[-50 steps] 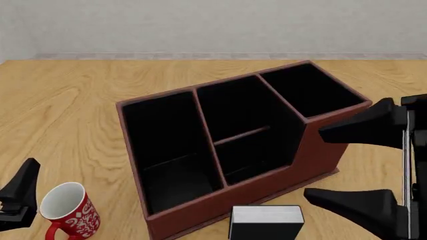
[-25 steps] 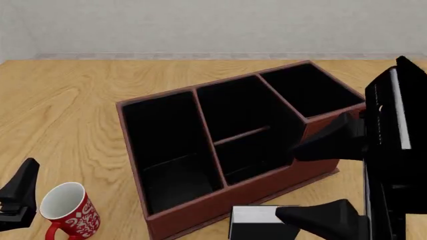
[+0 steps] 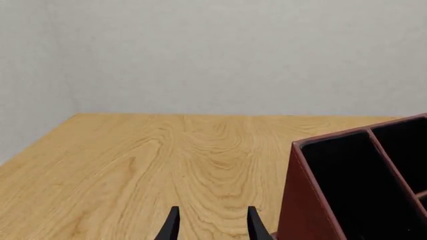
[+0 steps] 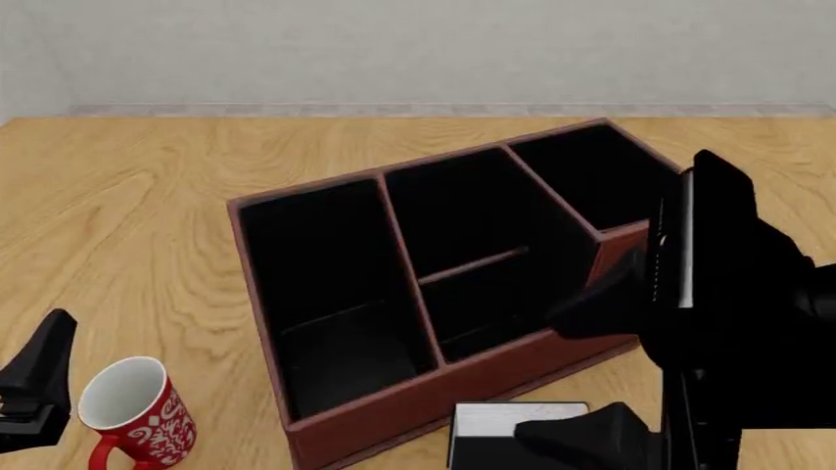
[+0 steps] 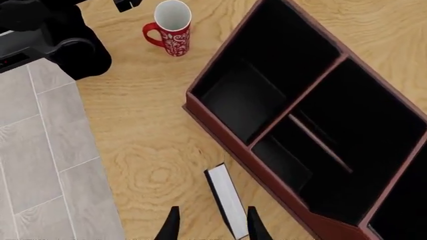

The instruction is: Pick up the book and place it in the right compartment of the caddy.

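Black and angular, the left gripper (image 4: 33,387) sits at the near left edge of the front view exactly where it was a second ago, its jaws parted a little with nothing between them. Just to its right stands the glossy red mug (image 4: 131,411) with white scrollwork and a white interior, unmoved. Beyond both lies the caddy (image 4: 432,387), a reddish-brown leather-like box with matte black lining, a stepped front wall and thin dividers; its right compartment (image 4: 594,176) is the small square one with the tallest walls. The right gripper (image 4: 588,377) has swung leftward and downward since the earlier frames, its bulky black arm now covering the caddy's right end. Its fingers are spread wide, empty. Directly beneath it, a little in front of the caddy's front wall on the pale wood-grain table (image 4: 131,196), stands the book (image 5: 227,200), black-covered, white page edge upward.
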Controlling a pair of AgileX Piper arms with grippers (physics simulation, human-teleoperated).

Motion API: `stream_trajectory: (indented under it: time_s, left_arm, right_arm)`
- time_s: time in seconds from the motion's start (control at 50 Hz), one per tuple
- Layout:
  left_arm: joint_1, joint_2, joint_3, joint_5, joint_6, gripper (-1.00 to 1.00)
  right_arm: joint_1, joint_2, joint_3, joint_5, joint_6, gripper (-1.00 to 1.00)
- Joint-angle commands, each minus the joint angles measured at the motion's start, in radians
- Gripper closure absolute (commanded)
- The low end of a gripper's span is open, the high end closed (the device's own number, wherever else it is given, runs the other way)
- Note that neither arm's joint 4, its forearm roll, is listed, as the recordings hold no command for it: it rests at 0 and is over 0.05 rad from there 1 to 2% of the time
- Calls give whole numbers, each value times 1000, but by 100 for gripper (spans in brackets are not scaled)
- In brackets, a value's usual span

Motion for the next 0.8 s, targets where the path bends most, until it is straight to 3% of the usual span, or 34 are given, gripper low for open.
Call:
stream_trajectory:
  time_s: [0.02,0.8]
  left_arm:
    - [-10,-2,3,-2,0,-100]
    - [-10,-2,4,-4,0,-100]
  right_arm:
    - [-61,-48,43,-27,22,-100]
    - [-122,-13,82,-30,-2,-100]
